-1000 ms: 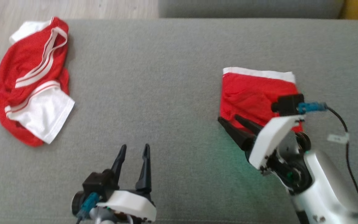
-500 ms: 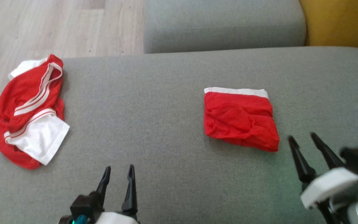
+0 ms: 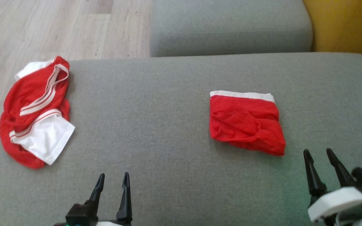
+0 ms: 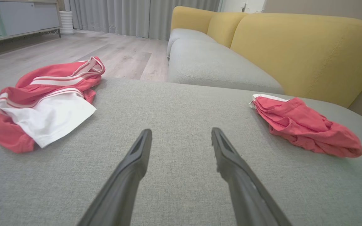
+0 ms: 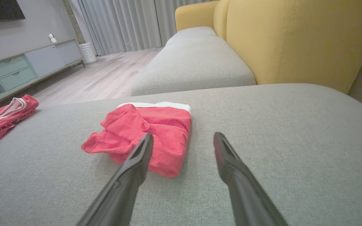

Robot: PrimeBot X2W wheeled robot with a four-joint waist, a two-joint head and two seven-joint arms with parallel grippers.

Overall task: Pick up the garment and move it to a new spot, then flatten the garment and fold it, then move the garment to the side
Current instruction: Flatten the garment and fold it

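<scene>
The folded garment [image 3: 247, 124] lies flat on the right half of the grey seat [image 3: 156, 125]. It is red, with a white band along its far edge and rumpled cloth at its near edge. The right gripper [image 3: 318, 151] sits just near and right of it, not touching, with its jaws spread wide and nothing between them. In the right wrist view the folded garment [image 5: 168, 131] shows past the left finger of that gripper [image 5: 183, 135]. The left gripper [image 3: 114, 174] is at the near edge of the seat, left of middle, over bare fabric. Its jaws are likewise apart and empty, as the left wrist view [image 4: 181, 131] also shows. A crumpled garment [image 3: 33, 113], red with white stripes and a white panel, lies at the seat's far left edge, well apart from the folded one. Beyond the seat are a second cushion [image 3: 231, 28], a yellow backrest [image 3: 347, 25] at the far right, and wood floor [image 3: 58, 28] at the far left.
</scene>
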